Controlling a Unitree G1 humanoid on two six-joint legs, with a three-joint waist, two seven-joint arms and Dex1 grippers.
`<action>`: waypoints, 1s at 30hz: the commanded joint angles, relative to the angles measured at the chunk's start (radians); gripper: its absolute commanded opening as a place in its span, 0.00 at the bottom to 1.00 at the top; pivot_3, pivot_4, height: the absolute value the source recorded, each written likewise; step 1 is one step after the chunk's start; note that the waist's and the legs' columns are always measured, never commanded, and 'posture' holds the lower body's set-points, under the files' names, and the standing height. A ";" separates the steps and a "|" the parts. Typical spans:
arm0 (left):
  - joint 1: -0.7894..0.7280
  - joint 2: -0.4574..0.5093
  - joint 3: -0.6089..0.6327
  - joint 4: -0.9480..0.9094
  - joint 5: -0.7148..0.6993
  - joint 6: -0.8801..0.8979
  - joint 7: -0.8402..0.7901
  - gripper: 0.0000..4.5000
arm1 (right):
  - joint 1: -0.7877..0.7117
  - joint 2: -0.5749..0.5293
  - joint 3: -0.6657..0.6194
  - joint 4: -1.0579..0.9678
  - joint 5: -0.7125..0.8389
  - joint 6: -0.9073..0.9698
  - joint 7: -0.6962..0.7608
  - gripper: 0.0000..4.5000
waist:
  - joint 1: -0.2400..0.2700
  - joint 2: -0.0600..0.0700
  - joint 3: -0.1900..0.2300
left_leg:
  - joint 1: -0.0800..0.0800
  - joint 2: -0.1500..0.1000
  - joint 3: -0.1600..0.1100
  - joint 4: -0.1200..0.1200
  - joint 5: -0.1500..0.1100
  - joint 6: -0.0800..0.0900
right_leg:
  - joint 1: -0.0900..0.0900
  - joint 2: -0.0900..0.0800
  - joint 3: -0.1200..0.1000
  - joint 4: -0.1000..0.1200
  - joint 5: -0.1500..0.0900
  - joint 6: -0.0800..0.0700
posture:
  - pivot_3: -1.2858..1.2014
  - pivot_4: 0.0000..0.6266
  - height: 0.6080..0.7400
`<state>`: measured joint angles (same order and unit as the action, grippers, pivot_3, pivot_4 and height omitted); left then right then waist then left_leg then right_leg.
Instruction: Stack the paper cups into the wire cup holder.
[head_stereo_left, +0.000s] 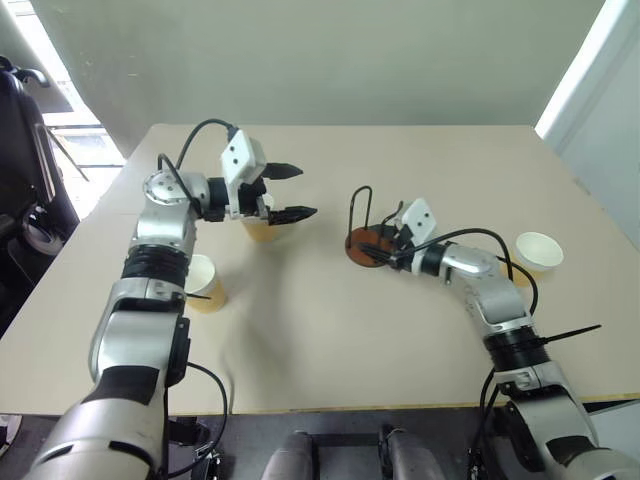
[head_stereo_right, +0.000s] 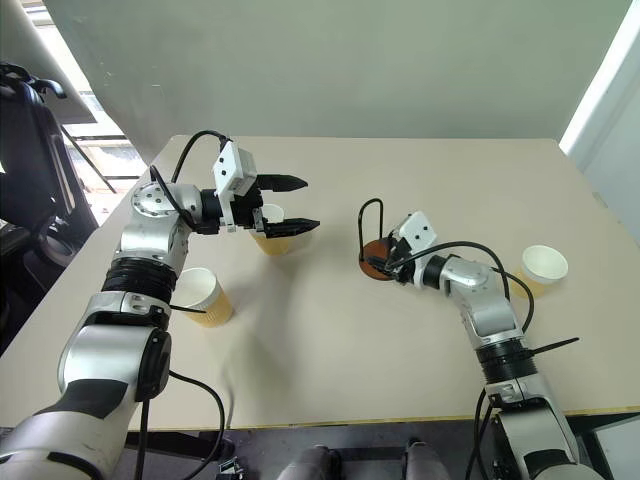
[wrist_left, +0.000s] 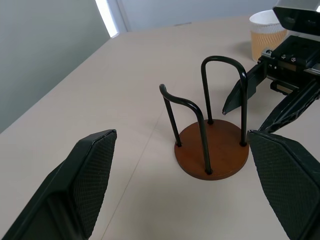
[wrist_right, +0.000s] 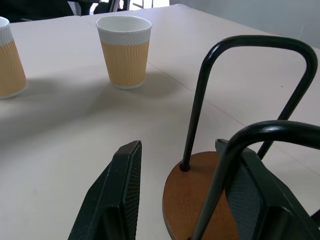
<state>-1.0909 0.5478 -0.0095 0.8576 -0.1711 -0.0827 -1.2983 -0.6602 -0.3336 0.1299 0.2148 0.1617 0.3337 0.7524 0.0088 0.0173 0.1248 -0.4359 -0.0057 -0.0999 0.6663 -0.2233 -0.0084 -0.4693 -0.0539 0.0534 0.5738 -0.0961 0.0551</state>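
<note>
The wire cup holder (head_stereo_left: 364, 238), a reddish-brown disc with two black wire loops, stands mid-table. My right gripper (head_stereo_left: 383, 252) is open at the holder's right side, its fingers (wrist_right: 122, 190) either side of one loop's leg above the disc edge; I cannot tell whether they touch. My left gripper (head_stereo_left: 296, 191) hangs open and empty above the table to the holder's left, pointing at it. One paper cup (head_stereo_left: 261, 228) stands upright just under and behind the left fingers. A second cup (head_stereo_left: 205, 285) stands by my left forearm. A third cup (head_stereo_left: 538, 252) stands at the far right.
The tan table's (head_stereo_left: 330, 340) front edge runs just ahead of me. A dark chair (head_stereo_left: 25, 150) stands beyond the table's left edge. Bare tabletop lies between the holder and the left cups.
</note>
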 joint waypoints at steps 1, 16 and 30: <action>-0.006 0.011 0.026 -0.040 -0.017 0.001 0.008 1.00 | -0.034 0.008 -0.020 0.001 0.003 0.000 -0.022 0.32 | 0.000 0.000 0.000 | 0.000 0.000 0.000 0.000 0.000 0.000 | 0.000 0.000 0.000 0.000 0.000 0.000 | 0.52 0.24 1.00; -0.007 0.019 0.020 -0.023 -0.011 0.002 -0.009 1.00 | -0.069 -0.072 -0.005 -0.001 0.083 0.056 0.194 0.01 | 0.000 0.000 0.000 | 0.000 0.000 0.000 0.000 -0.001 -0.001 | 0.000 0.000 0.000 0.000 0.000 0.000 | 0.52 0.24 1.00; -0.004 0.022 0.016 -0.036 -0.010 0.024 -0.031 1.00 | -0.162 -0.121 0.047 -0.027 0.124 0.102 0.440 0.01 | -0.001 0.000 0.000 | -0.001 0.001 0.000 0.000 0.000 -0.001 | -0.001 0.001 0.000 0.000 -0.001 -0.001 | 0.52 0.24 1.00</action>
<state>-1.0878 0.5527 -0.0100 0.8567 -0.1707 -0.0605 -1.3250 -0.7948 -0.4493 0.1794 0.2238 0.2624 0.4462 1.1690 0.0075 0.0173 0.1248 -0.4365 -0.0049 -0.0996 0.6659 -0.2237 -0.0093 -0.4705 -0.0529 0.0534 0.5738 -0.0967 0.0536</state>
